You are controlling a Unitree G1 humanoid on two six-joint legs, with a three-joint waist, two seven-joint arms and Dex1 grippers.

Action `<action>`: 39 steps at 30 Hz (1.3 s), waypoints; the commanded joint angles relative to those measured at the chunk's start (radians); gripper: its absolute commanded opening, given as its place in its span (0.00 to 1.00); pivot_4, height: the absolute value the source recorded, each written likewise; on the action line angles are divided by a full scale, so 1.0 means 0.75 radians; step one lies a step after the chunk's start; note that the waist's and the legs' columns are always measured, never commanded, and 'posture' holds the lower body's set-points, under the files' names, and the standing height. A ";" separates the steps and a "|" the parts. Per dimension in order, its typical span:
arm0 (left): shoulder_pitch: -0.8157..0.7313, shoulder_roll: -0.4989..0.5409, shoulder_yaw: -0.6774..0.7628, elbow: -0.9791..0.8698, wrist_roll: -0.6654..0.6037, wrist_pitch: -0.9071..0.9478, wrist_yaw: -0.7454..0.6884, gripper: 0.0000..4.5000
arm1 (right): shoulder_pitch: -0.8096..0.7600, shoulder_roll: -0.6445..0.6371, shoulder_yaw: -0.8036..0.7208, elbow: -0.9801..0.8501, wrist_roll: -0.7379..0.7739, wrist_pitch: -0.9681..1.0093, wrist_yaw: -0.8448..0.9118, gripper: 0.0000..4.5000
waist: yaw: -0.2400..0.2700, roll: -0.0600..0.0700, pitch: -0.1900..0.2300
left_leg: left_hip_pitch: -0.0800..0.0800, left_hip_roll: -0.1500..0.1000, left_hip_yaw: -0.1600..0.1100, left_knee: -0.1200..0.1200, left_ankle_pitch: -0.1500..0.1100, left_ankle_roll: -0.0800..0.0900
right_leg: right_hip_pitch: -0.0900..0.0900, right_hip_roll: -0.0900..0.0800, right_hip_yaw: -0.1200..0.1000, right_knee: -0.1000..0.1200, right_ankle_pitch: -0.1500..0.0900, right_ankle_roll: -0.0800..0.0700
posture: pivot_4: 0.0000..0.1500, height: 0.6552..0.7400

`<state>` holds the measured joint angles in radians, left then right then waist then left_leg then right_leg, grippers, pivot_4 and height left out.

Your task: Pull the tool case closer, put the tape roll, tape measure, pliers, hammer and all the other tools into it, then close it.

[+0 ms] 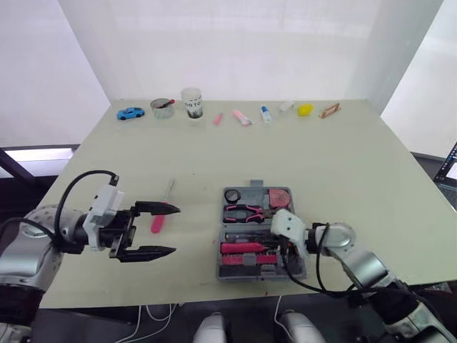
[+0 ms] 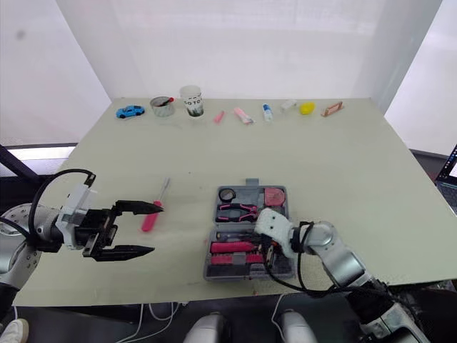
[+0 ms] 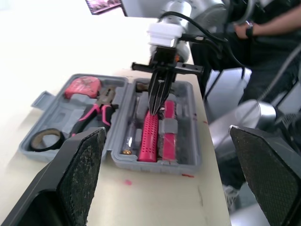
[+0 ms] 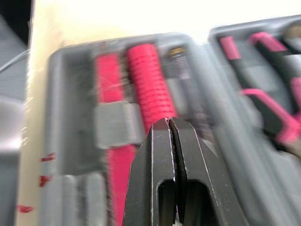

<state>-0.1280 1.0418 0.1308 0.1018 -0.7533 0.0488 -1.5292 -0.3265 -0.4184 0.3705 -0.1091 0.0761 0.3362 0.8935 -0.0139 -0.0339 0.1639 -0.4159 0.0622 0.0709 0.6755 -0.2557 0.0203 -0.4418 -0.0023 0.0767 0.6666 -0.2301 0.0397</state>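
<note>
Stretching wide and pale: the table [image 1: 357,164]. Sitting open by its near edge, a bit right: the gray tool case [image 1: 250,194]. Hanging left of the case, fingers spread far apart: the left gripper [image 1: 176,229]. Pointing into the case's near half, fingers pressed together beside a pink handle [image 1: 243,248]: the right gripper [image 4: 168,120]. Lying on the table, left of the case: a pink screwdriver [image 1: 158,221]. Lying in the far half: pliers [image 1: 246,211], tape measure [image 1: 278,195], tape roll [image 1: 232,195].

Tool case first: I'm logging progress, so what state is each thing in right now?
Tool case: open, flat on table.
Tape roll: in case.
Pliers: in case.
Tape measure: in case.
Screwdriver: out, on table.
Left gripper: open, empty.
Right gripper: shut, empty, over case.
</note>
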 commanded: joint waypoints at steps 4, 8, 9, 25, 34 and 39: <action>0.030 -0.090 0.178 -0.021 -0.002 0.144 0.184 1.00 | 0.103 0.042 -0.312 -0.120 0.242 -0.121 -0.054 0.01 | -0.001 0.000 0.000 | 0.000 0.001 0.000 0.000 0.000 0.000 | 0.000 0.001 0.000 0.000 0.000 0.000 | 1.00 1.00; 0.036 -0.165 0.230 0.021 0.036 0.154 0.270 1.00 | 0.154 0.016 -0.418 -0.115 0.302 -0.139 -0.055 0.01 | 0.000 0.000 0.000 | 0.000 0.001 0.000 0.000 0.000 0.000 | 0.000 0.001 0.000 0.000 0.000 0.000 | 1.00 1.00; 0.044 -0.179 0.237 0.034 0.058 0.141 0.286 1.00 | 0.166 0.005 -0.441 -0.109 0.309 -0.150 -0.056 0.01 | 0.000 0.000 0.000 | 0.000 0.001 0.000 0.000 0.000 0.000 | 0.000 0.000 0.000 0.000 0.000 0.000 | 1.00 1.00; 0.258 -0.375 0.451 0.137 0.208 -0.003 0.519 1.00 | 0.433 -0.133 -0.879 -0.033 0.485 -0.181 -0.117 1.00 | -0.001 0.000 0.000 | 0.002 0.000 0.001 0.000 0.000 0.000 | 0.001 0.001 0.002 0.002 0.000 0.000 | 1.00 1.00; 0.480 -0.550 0.587 0.105 0.230 -0.121 0.667 1.00 | 0.684 -0.101 -1.086 -0.098 0.561 -0.234 -0.190 1.00 | -0.002 -0.001 -0.002 | 0.003 0.000 0.001 0.000 0.000 0.000 | 0.002 0.000 0.003 0.002 0.000 0.000 | 1.00 1.00; 0.561 -0.599 0.617 0.058 0.218 -0.121 0.704 1.00 | 0.777 -0.091 -1.145 -0.086 0.561 -0.297 -0.199 1.00 | -0.001 0.000 -0.010 | 0.006 0.001 0.001 0.000 0.000 0.000 | 0.004 0.000 0.003 0.001 -0.002 -0.002 | 1.00 1.00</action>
<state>0.2848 0.5947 0.5650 0.1831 -0.5739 -0.0239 -1.0058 0.2496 -0.4887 -0.4516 -0.1501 0.4770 0.1434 0.7501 -0.0148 -0.0341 0.1564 -0.4116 0.0626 0.0714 0.6755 -0.2559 0.0204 -0.4384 -0.0023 0.0787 0.6675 -0.2314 0.0382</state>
